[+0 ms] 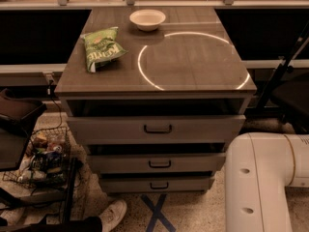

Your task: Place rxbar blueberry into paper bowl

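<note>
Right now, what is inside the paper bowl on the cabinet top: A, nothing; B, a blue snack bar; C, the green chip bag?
A: the paper bowl shows only its bare inside, while the green chip bag lies apart from it, nearer the front left; the gripper is out of view, with only a white arm segment at lower right.

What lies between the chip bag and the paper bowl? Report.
Only bare tabletop, in the camera view; chip bag and paper bowl lie apart. The gripper is out of view.
</note>
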